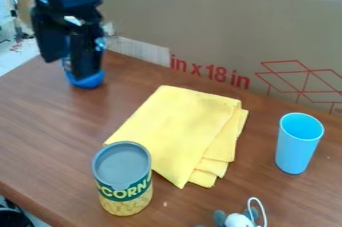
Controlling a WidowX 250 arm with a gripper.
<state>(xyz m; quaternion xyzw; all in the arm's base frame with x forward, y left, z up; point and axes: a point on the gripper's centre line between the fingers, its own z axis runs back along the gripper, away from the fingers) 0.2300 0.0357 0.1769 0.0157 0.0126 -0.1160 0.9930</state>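
Note:
The black gripper (72,58) hangs at the upper left, above the far left part of the brown table. Right by its lower end is a blue object (87,81) with a rounded bottom, partly hidden behind the gripper; whether they touch I cannot tell. A folded yellow cloth (184,126) lies flat in the middle of the table. In front of the cloth's left corner a can (123,181) with a grey top and a green and yellow label stands upright. To the right of the cloth stands a light blue cup (297,146), upright with its mouth up.
A small grey and white toy (239,219) with a white loop lies at the bottom edge, right of centre. A tall cardboard panel (220,31) with red print walls off the back of the table (40,131). The table's left edge drops off to the floor.

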